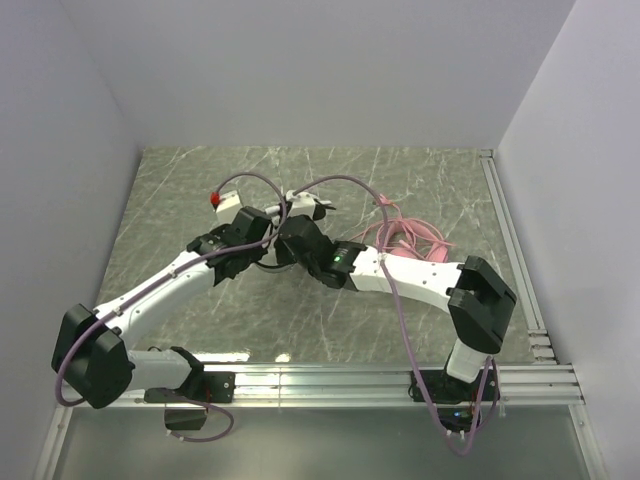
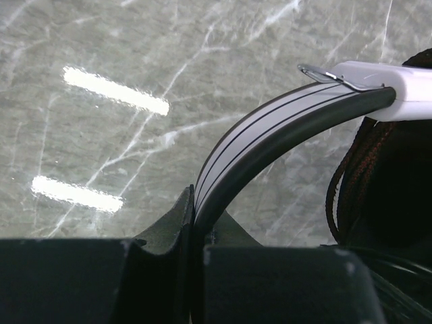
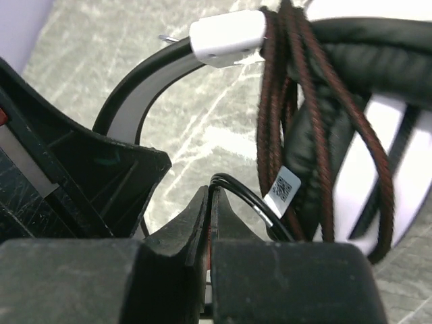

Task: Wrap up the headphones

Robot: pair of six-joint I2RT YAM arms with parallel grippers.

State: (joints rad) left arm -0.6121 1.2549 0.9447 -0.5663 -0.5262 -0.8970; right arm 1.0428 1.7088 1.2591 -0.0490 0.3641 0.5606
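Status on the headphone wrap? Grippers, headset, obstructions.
Left gripper shut on black-and-white headset headband. Right gripper shut on black cable, turns wound beside ear cup. Pink headset beside right arm, cable loose, not in the way.

Black-and-white headset (image 1: 232,207): middle hidden under both wrists overhead.
Ear cup (image 3: 398,169): beyond the right gripper (image 3: 210,199), cut by the picture's edge.
Headband (image 2: 270,135): lower end buried between the fingers of the left gripper (image 2: 202,216).
Thin black cable (image 3: 246,196): end lost inside the right gripper's pinch.
Cable tag (image 3: 285,187): print unreadable.
Pink headset (image 1: 410,238): partly behind the right arm.
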